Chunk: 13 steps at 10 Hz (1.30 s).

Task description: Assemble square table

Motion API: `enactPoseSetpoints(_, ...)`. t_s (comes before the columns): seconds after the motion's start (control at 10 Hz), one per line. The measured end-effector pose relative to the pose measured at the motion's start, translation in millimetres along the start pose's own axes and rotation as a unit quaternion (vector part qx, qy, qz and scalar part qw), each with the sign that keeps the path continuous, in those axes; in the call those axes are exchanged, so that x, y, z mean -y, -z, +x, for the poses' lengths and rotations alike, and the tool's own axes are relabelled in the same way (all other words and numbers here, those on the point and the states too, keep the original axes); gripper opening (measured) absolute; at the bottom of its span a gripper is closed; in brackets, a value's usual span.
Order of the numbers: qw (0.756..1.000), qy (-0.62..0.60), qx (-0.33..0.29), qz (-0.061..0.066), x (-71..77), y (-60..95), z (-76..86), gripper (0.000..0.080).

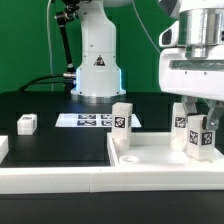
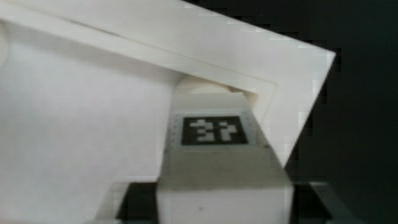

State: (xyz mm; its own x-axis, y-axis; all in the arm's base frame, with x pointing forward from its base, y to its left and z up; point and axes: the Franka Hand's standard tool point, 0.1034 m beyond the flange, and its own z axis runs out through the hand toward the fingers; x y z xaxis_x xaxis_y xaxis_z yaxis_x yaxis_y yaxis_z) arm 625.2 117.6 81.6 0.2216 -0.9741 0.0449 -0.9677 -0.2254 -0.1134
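Observation:
The white square tabletop (image 1: 150,152) lies at the front, on the exterior view's right. A white leg (image 1: 121,116) stands upright at its far left corner, and a second leg (image 1: 182,121) stands toward its right. My gripper (image 1: 201,118) is shut on a third tagged leg (image 1: 201,138) and holds it upright over the tabletop's right part. In the wrist view my gripper (image 2: 228,200) clamps this leg (image 2: 221,155) between both dark fingers (image 2: 143,200). The leg's far end sits at the corner of the tabletop (image 2: 89,120), inside the raised rim. A fourth leg (image 1: 27,124) lies loose on the black table at the left.
The marker board (image 1: 88,120) lies flat in front of the robot base (image 1: 97,70). A long white border rail (image 1: 60,180) runs along the front edge. Another white piece (image 1: 3,148) shows at the left edge.

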Motion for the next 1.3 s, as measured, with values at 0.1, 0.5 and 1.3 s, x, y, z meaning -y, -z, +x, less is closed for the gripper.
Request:
enactPoseSetpoints(0.1,0.997,-0.072,0.003,-0.001,-0.8,-0.1,1.0,0.029)
enactPoseSetpoints(0.5,0.979,-0.204,0.002,-0.002,-0.3,0.0,-2.9,0.029)
enactPoseSetpoints(1.3,0.998,-0.058,0.006,-0.006,0.5,1.5,0.9,0.0628)
